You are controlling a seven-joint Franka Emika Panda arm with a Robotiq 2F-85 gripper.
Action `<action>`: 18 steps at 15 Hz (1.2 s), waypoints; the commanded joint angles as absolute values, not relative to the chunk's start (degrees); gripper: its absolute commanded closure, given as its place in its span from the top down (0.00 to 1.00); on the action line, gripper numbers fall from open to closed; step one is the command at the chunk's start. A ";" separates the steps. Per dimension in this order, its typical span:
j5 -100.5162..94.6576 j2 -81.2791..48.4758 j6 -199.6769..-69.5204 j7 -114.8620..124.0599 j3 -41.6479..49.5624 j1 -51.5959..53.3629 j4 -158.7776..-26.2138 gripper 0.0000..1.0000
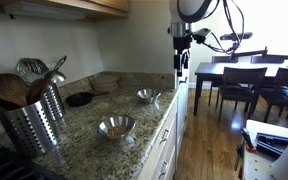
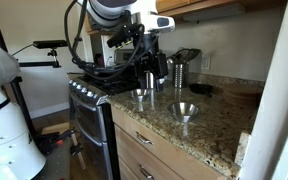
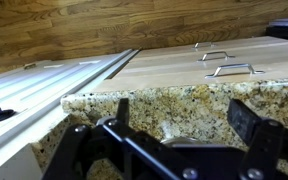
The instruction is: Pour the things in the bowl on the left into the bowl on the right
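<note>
**Pincer released off the bench edge; both bowls untouched on the granite**

Two shiny metal bowls stand upright and apart on the speckled granite bench [image 2: 219,125]. The stove-side bowl [image 2: 141,94] sits close to the black stove [image 2: 89,90]. The other bowl [image 2: 184,109] is further along the bench, nearer the front edge. Both show in both exterior views, and one holds a layer of small grains; in the other only bright reflections off the metal can be seen.

Behind the bowls, toward the wall, stands a perforated metal utensil holder [image 1: 34,122]. It is packed with wooden spoons [image 1: 6,90] and a few metal utensils, their handles down and heads fanning out over the rim. A dark, flat round item [image 1: 79,99] lies on the bench near the wall; it is a small frying pan.

The pincer [image 1: 181,63] hangs in the air off the front edge of the bench, above bowl height and touching neither bowl. In the wrist view the pincer [image 3: 179,125] is released, its two dark fingers [image 3: 254,130] spread wide with nothing between them. Beyond them are the granite edge and pale drawers [image 3: 219,60] with metal handles.

A dining table [image 1: 246,70] with chairs stands well apart across the wooden floor.
</note>
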State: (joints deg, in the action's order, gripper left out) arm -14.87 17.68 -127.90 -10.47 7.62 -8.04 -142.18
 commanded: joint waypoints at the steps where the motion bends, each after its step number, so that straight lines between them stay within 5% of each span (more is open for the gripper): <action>1: -14.58 15.05 -130.57 -10.75 7.65 -7.55 -140.80 1.00; 18: -12.71 1.55 -138.54 -10.15 7.60 -7.76 -132.59 1.00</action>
